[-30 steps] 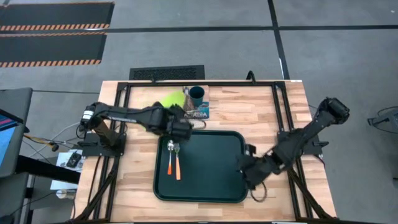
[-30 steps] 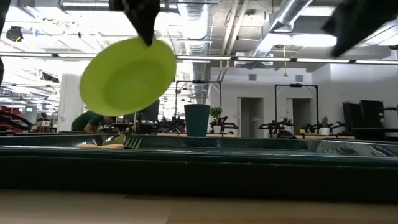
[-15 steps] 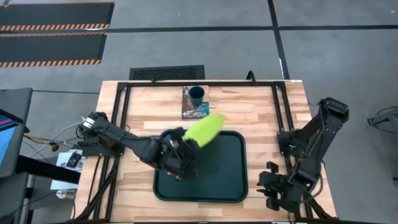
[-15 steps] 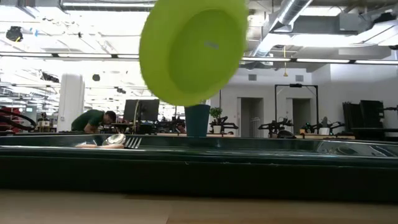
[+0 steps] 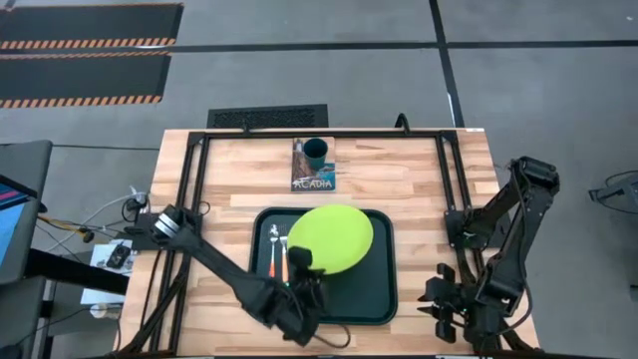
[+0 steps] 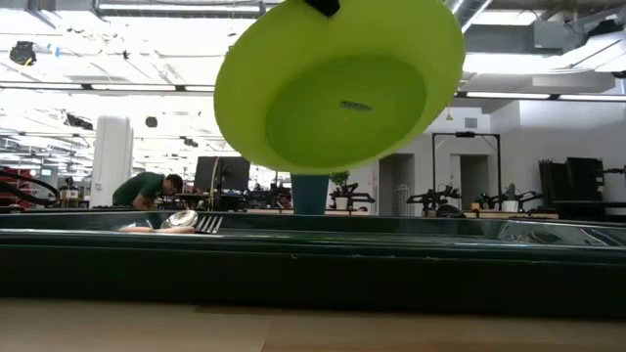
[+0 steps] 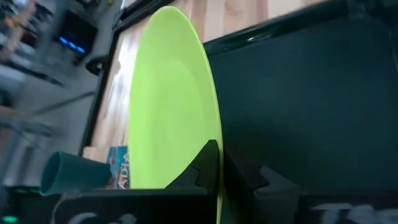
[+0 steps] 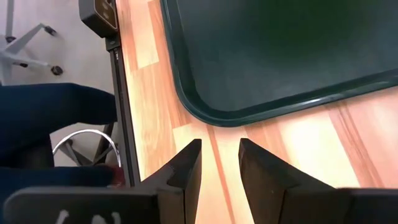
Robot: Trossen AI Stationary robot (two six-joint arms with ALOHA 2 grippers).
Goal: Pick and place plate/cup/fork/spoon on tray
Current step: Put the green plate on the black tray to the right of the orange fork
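Observation:
The lime-green plate [image 5: 334, 237] hangs over the dark green tray [image 5: 369, 299]; it fills the top of the low view [image 6: 337, 93]. My left gripper [image 5: 299, 265] is shut on its rim. The spoon [image 5: 273, 249] and the fork [image 5: 284, 263] lie side by side on the tray's left part. The teal cup [image 5: 315, 152] stands on the "Acadia" book [image 5: 311, 179] beyond the tray. My right gripper [image 8: 219, 163] is open and empty, low over the table by the tray's near right corner [image 8: 205, 115]. My left gripper pinches the plate's rim [image 7: 211, 124] on its near left side, one finger on each face. The fingers [image 7: 208, 163] come from the table's near left, slanting upward. The plate is lifted clear of the tray and tilted, its underside toward the near edge.
Black frame rails [image 5: 199, 170] run along the table's left and right sides. Bare wood [image 5: 419, 170] lies right of the book. A person's leg and a chair base [image 8: 56, 124] show past the table's edge. A person [image 6: 147, 188] sits in the room behind.
My left gripper has carried the plate from over the table's far left, beside the cup, toward the near edge and the right, to over the tray; the plate has turned flatter. My right gripper has drawn back from the tray's right side toward the near right corner.

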